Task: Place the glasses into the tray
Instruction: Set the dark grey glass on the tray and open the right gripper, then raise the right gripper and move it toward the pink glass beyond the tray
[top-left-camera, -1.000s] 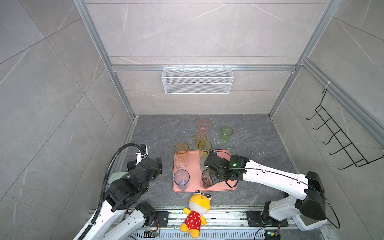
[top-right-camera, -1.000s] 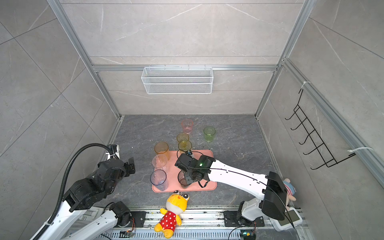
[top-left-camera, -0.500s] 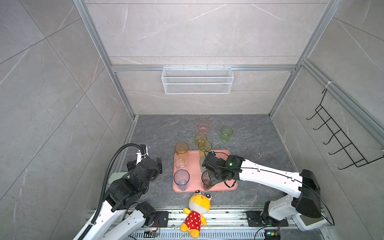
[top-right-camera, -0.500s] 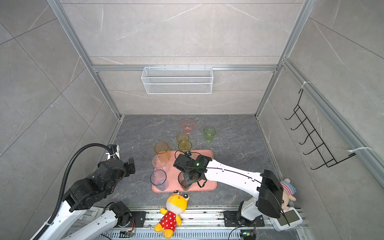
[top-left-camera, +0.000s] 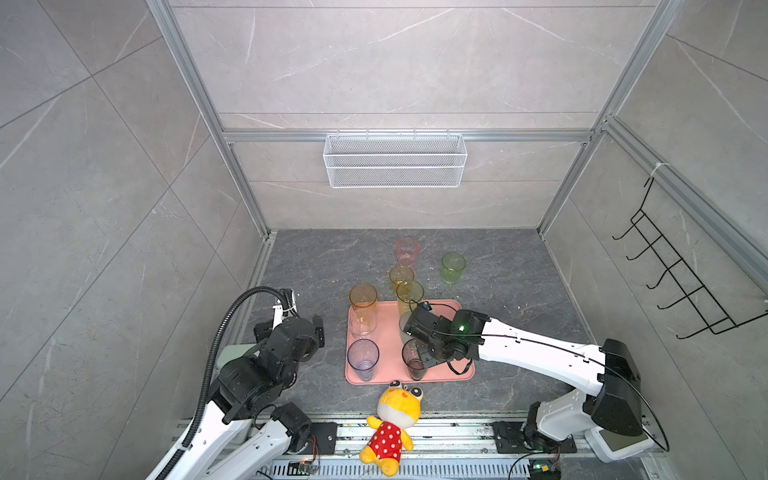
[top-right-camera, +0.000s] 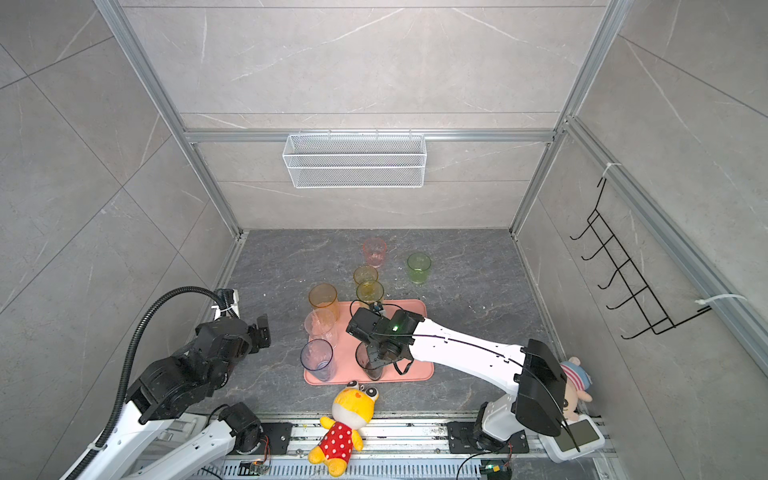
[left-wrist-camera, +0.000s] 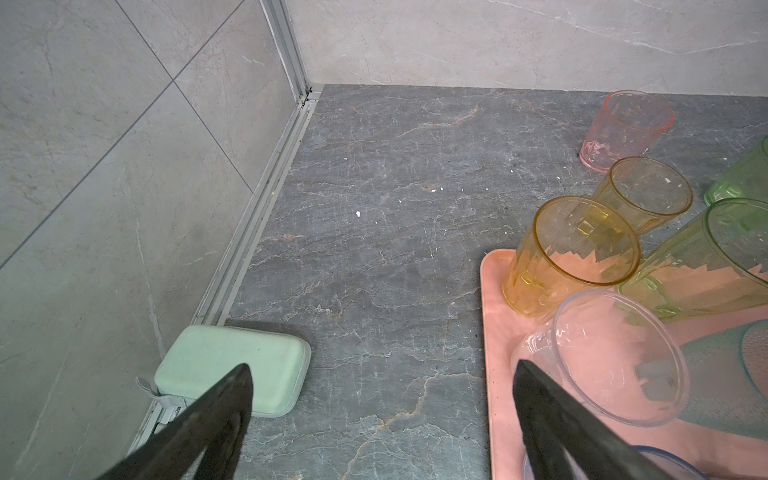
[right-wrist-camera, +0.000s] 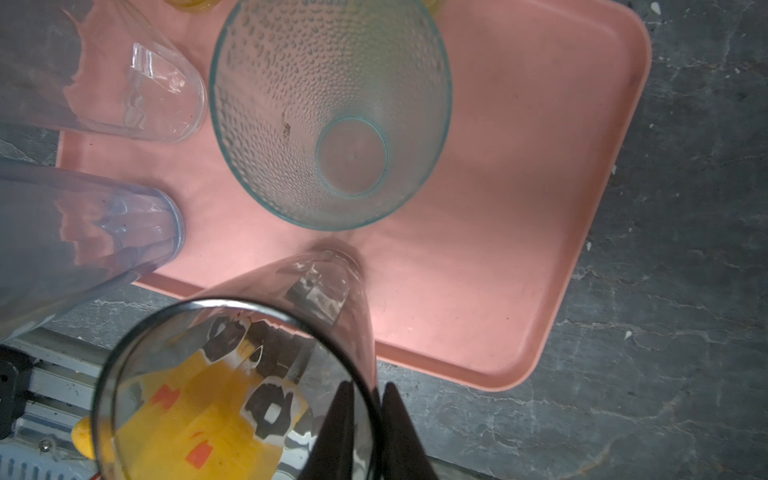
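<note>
Staying put, R gripper (right-wrist-camera: 366, 387) still straddles smoky glass (right-wrist-camera: 328, 291) rim.

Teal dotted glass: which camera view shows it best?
The right wrist view: it looks down into the teal glass, so rim, dotted wall and base are sharp, standing on the tray. In both top views the right arm hides nearly all of it. The left wrist view catches its side wall but only part of the rim.

A lab robot cell: grey stone-look panels (top-left-camera: 395, 62) in aluminium framing (top-left-camera: 407, 136) wall in a bench (top-left-camera: 498, 266); left arm (top-left-camera: 249, 382) and right arm (top-left-camera: 540, 345) are bolted to a rail (top-left-camera: 449, 432) at its front; a basket (top-left-camera: 395, 162) and hook rack (top-left-camera: 673, 274) hang on the walls.
</note>
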